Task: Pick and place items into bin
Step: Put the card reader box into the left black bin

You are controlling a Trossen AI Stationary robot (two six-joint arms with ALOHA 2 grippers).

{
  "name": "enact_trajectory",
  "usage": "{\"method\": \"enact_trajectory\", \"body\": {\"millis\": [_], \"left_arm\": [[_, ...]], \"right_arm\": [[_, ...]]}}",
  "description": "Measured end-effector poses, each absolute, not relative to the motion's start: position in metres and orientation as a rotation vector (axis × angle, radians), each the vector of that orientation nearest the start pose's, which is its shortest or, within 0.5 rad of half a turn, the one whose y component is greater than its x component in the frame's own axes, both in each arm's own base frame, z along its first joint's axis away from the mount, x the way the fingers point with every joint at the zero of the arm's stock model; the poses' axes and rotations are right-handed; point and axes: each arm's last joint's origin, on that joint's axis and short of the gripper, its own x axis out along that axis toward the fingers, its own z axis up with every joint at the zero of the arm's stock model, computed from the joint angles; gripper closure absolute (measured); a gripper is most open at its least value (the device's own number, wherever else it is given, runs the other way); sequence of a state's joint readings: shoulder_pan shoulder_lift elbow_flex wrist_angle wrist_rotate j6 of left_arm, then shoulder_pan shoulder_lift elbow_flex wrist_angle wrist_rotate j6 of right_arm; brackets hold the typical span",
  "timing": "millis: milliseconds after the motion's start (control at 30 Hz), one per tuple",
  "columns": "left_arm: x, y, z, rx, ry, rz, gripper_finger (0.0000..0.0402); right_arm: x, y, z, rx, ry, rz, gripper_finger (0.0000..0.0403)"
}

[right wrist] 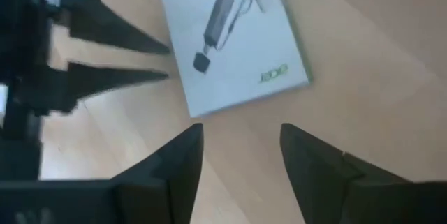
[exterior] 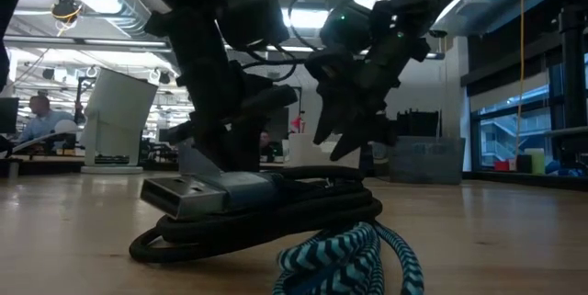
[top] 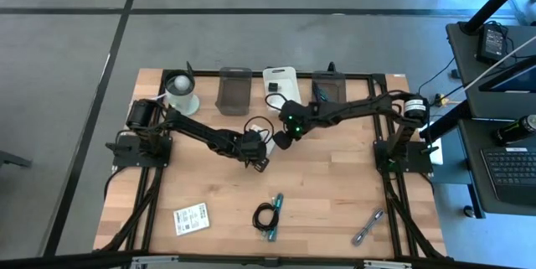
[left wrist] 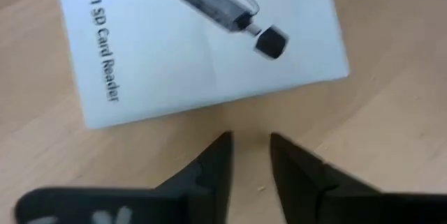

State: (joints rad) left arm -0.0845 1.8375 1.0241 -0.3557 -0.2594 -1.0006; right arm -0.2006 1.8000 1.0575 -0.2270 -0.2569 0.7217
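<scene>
Mid-worktop (top: 335, 185), the left pincer (left wrist: 250, 155), slightly parted and empty, and the right pincer (right wrist: 241, 155), wider apart and empty, hover beside a white card-reader packet (right wrist: 227, 39).

Our right gripper (right wrist: 241, 137): fingers apart, above bare wood.
White card-reader packet (right wrist: 230, 39): flat on our table (right wrist: 363, 70).
Left gripper (right wrist: 164, 60): beside the packet.

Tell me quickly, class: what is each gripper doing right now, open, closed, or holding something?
Left gripper: narrowly open, empty, just short of the white card reader packet.
Right gripper: open, empty, beside the same packet.
</scene>
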Motion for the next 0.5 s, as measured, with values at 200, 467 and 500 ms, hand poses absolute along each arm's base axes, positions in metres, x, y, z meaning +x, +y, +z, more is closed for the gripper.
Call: {"method": "enact_trajectory", "body": {"millis": [200,467,500], "left_arm": [[0.336,-0.02,0.155,-0.698,0.89,0.687,0.0317],[0.331,-0.012,0.177,-0.604,0.753,0.767,0.0345],[0.332,-0.011,0.175,-0.612,0.762,0.762,0.0348]], "right_arm": [[0.348,-0.069,0.161,0.88,0.932,-0.302,0.0188],[0.347,-0.074,0.161,0.876,0.926,-0.309,0.0185],[0.347,-0.075,0.161,0.878,0.923,-0.312,0.0185]]}}
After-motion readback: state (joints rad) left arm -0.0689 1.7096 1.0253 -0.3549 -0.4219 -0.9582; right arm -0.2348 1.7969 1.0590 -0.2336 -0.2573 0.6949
